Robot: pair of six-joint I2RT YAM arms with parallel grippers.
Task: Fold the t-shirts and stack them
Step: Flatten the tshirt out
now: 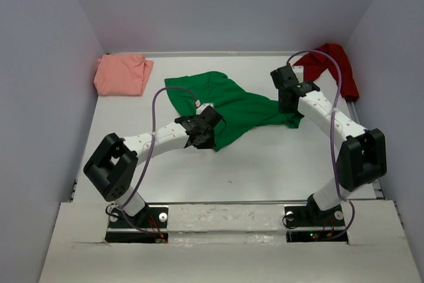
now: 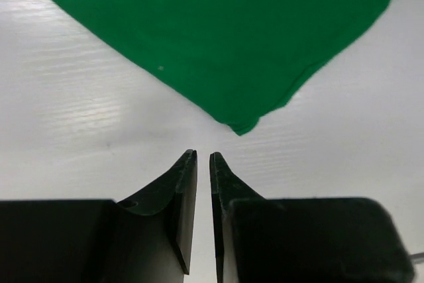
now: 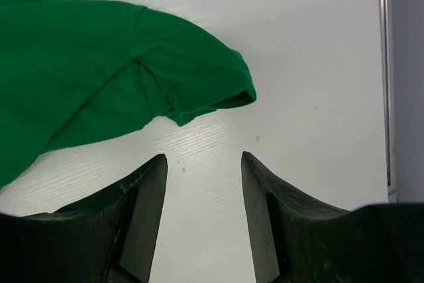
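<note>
Green t-shirt (image 1: pixel 228 104) lies crumpled mid-tabletop (image 1: pixel 265 164), its pointed near corner just ahead of the left tool (image 2: pixel 203 156), whose jaws stand a narrow slit apart, empty. Right tool (image 3: pixel 204 157) stands half open and empty just short of the same shirt's edge, with bare surface around both tools. Salmon-pink t-shirt (image 1: pixel 122 74) sits at the far left corner, and dark red t-shirt (image 1: pixel 331 61) is bunched at the far right edge.

green t-shirt (image 1: pixel 237 106) of matt cloth

white table (image 1: pixel 265 164) | green t-shirt (image 1: pixel 232 101) mid (rumpled) | salmon-pink t-shirt (image 1: pixel 122 74) far left | dark red t-shirt (image 1: pixel 334 61) far right
</note>
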